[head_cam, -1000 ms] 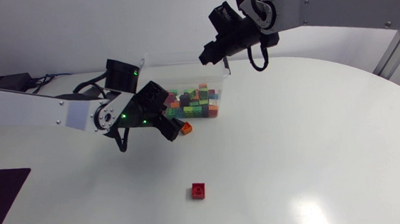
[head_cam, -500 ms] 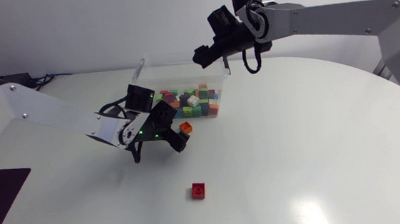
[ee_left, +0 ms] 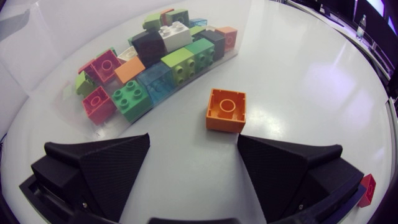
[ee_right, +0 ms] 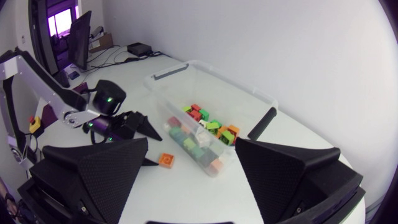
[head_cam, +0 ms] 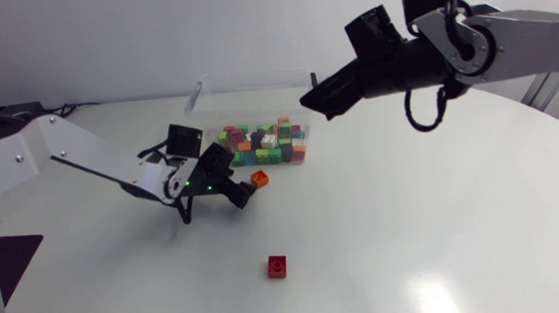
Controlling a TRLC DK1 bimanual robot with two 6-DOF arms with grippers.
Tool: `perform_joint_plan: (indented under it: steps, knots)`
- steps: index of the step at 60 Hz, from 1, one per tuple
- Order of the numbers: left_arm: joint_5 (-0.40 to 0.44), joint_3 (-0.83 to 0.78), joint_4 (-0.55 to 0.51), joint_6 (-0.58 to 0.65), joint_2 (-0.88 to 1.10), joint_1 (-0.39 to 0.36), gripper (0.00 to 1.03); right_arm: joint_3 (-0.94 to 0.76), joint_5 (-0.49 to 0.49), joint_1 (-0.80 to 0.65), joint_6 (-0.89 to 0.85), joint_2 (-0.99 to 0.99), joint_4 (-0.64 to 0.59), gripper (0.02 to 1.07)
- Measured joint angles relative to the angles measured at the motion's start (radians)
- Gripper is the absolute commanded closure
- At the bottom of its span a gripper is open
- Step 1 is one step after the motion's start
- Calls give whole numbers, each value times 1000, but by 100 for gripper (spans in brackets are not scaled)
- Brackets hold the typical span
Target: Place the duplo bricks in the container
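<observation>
Our left gripper (ee_left: pixel 193 142), wide open and empty, sits just short of the orange brick (ee_left: pixel 226 110) beside the container (ee_right: pixel 161 73) (nearer one finger), so an off-centre close could knock it away, while our right gripper (ee_right: pixel 189 152) hangs open and empty.

Clear plastic container (head_cam: pixel 254 86), glossy white table (head_cam: pixel 445 223)

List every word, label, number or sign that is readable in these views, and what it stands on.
No readable text in any view.
Orange square duplo brick: no legible marks on its stud.
Clear plastic container: no label shows.
Small red duplo brick: too small to tell.
Black left gripper and black right gripper: no print visible.
</observation>
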Motion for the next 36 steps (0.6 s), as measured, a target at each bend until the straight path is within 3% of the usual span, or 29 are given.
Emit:
perform_joint_plan:
  steps: [13,36]
  knots:
    - [93,22,3,0,20,10,5,-173,-15,2,-27,-131,-43,5]
    - [123,61,3,0,51,-7,7,-303,-27,126,-183,-126,-159,6]
